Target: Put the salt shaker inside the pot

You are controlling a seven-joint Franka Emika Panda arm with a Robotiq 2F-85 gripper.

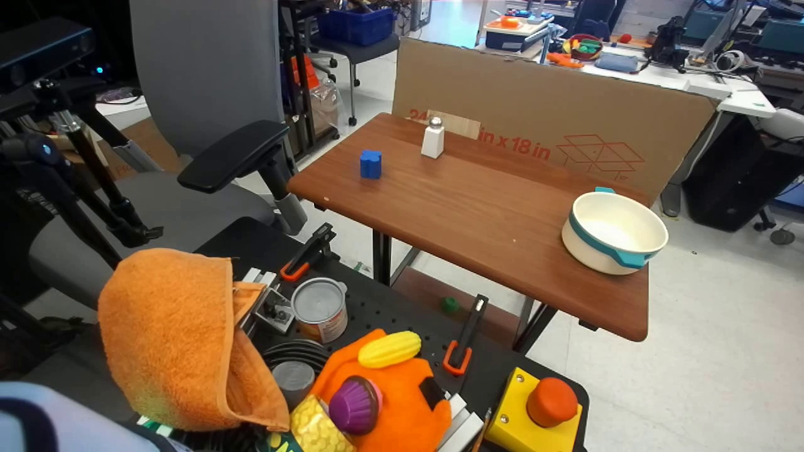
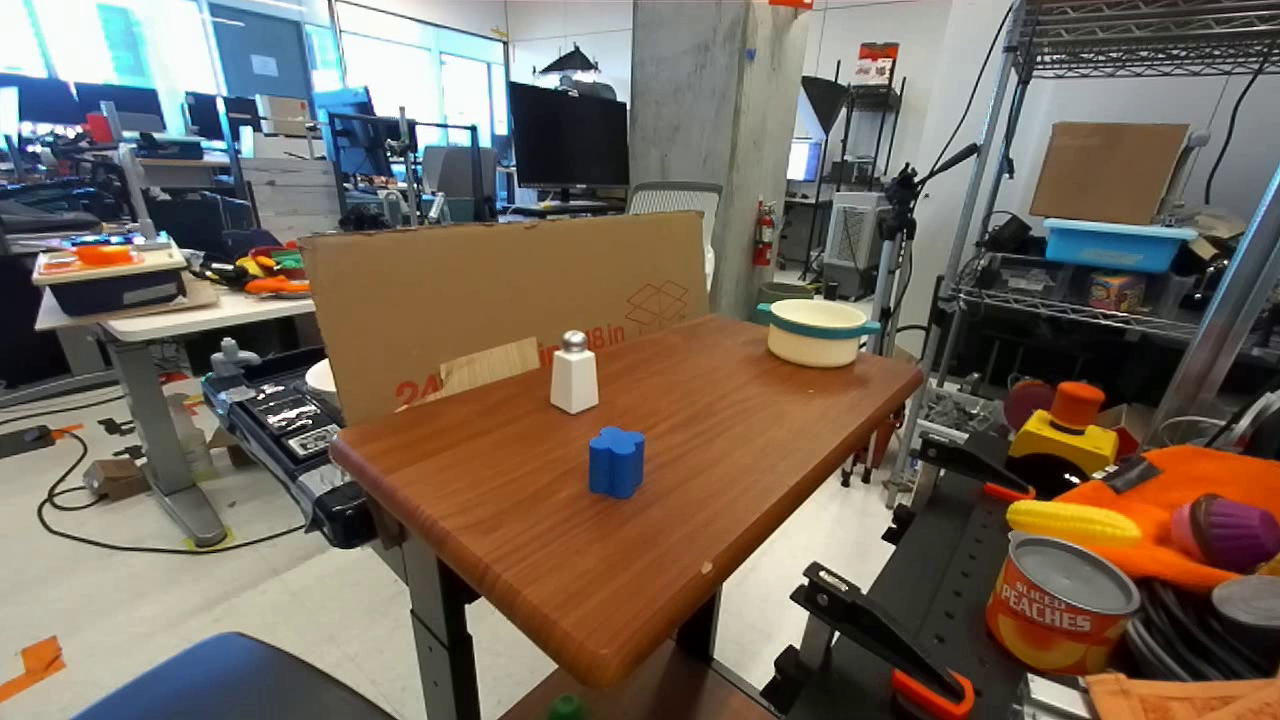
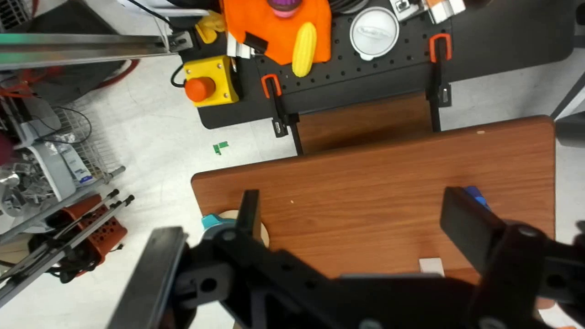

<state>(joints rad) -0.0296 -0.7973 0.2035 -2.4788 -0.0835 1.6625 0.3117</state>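
The salt shaker [image 1: 433, 142] is white with a metal cap and stands upright on the wooden table near the cardboard; it is also upright in an exterior view [image 2: 574, 382]. In the wrist view only part of its white body [image 3: 430, 264] shows behind the gripper body. The pot [image 1: 584, 245], cream with a teal band and handles, sits at the far end of the table, also in an exterior view [image 2: 815, 348]. In the wrist view it [image 3: 265, 234] is partly hidden behind a finger. My gripper [image 3: 351, 201] is wide open and empty, above the table; neither exterior view shows it.
A blue block [image 1: 370, 164] stands on the table [image 1: 477, 207] near the shaker. A cardboard sheet [image 1: 515, 110] rises along one long table edge. A black cart [image 3: 365, 87] along the opposite edge holds clamps, a can [image 1: 320, 307], toy food and an emergency button [image 1: 553, 402].
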